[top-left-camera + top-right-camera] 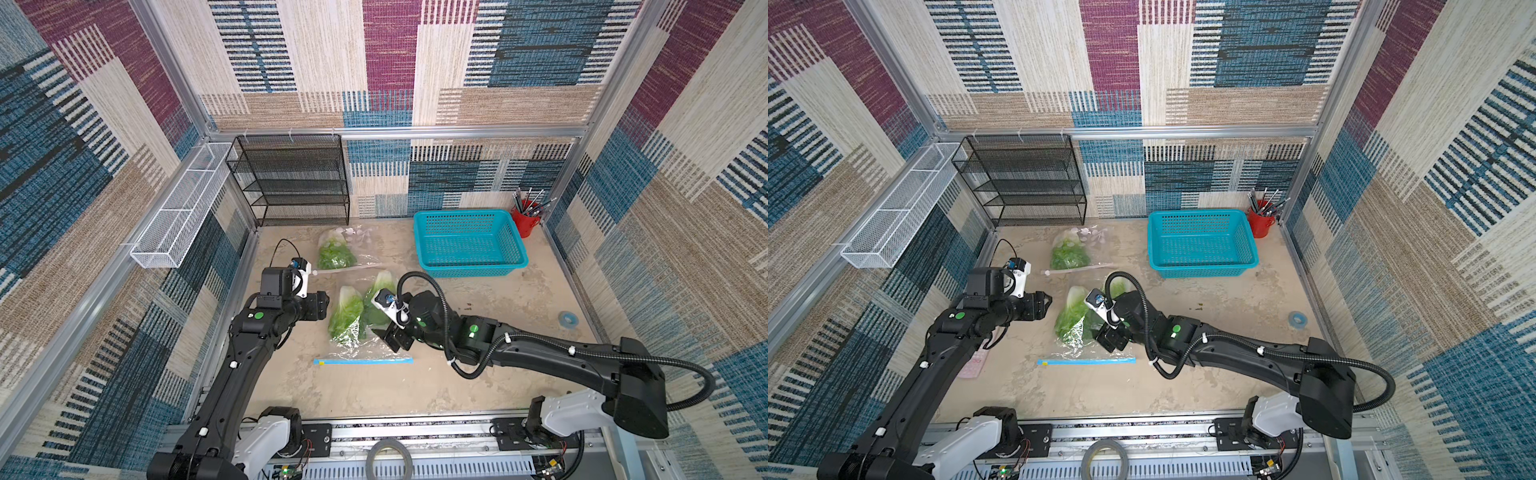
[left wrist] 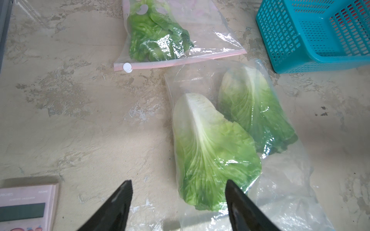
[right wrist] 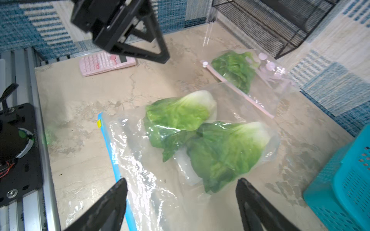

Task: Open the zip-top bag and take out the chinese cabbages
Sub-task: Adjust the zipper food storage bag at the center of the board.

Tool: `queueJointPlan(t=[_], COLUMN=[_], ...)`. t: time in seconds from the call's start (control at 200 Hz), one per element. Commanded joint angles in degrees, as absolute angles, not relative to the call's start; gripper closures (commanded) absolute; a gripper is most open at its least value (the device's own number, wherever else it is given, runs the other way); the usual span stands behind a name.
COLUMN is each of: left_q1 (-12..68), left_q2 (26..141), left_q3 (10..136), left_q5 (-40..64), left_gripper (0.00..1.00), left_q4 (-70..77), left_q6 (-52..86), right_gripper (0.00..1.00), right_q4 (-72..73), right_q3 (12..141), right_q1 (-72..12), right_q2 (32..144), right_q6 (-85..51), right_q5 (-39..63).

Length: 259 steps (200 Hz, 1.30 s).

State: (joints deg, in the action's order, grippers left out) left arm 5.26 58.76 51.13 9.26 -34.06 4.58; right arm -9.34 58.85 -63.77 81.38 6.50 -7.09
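2 chinese cabbages (image 2: 212, 156) lay inside the blue-zip bag (image 3: 152, 190) on the table (image 2: 80, 120), and some leafy greens in the pink-zip bag (image 2: 210, 40). The left gripper (image 2: 178, 181) and right gripper (image 3: 182, 180) hovered by the blue-zip bag, released and empty. Opening seemed unstarted. The next move likely called for pinching the yellow slider (image 3: 99, 124) while bracing the bag.

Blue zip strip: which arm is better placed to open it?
Probably right: the right fingers hang open beside the blue zip strip; the left fingers sit farther off, by a leafy green cabbage.

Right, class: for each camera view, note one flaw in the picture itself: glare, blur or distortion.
Both top views: wide lens splays the wall posts. Left wrist: white glare on the near bag, fingers soft. Right wrist: same glare; left gripper blurred.
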Motion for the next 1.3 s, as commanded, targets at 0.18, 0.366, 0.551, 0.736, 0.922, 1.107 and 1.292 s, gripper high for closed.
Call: queueJointPlan(t=[0.18, 0.366, 0.551, 0.736, 0.922, 1.107, 1.292], left_q1=[5.2, 5.2, 5.21, 5.19, 5.2, 5.19, 5.19], left_q2=[58.78, 59.86, 59.27, 57.63, 56.5, 56.28, 55.34], left_q3=[50.71, 51.06, 51.3, 51.51, 51.33, 51.6, 51.72], left_q5=[5.9, 6.03, 4.25, 1.97, 1.97, 2.84, 2.58], left_gripper=[0.25, 0.25, 0.25, 0.25, 0.25, 0.25, 0.25], left_q4=[-32.82, -33.05, -33.64, -34.71, -35.15, -35.69, -36.1], left_q6=[5.58, 5.97, 6.57, 6.77, 7.46, 7.65, 7.73], right_gripper=[0.13, 0.12, 0.12, 0.02, 0.03, 0.08, 0.1], right_q4=[-8.72, -11.52, -11.8, -11.58, -12.16, -9.38, -7.35], right_q3=[59.63, 60.9, 61.13, 61.23, 61.57, 61.15, 61.79], right_q1=[-69.88, -72.55, -74.75, -76.8, -79.9, -80.68, -80.84], right_q2=[85.31, 88.11, 89.88, 92.34, 95.04, 97.25, 99.81], right_q6=[6.55, 8.99, 9.66, 7.61, 7.22, 7.82, 9.33], right_q5=[-8.36, -11.89, -12.84, -16.43, -20.49, -27.82, -35.2])
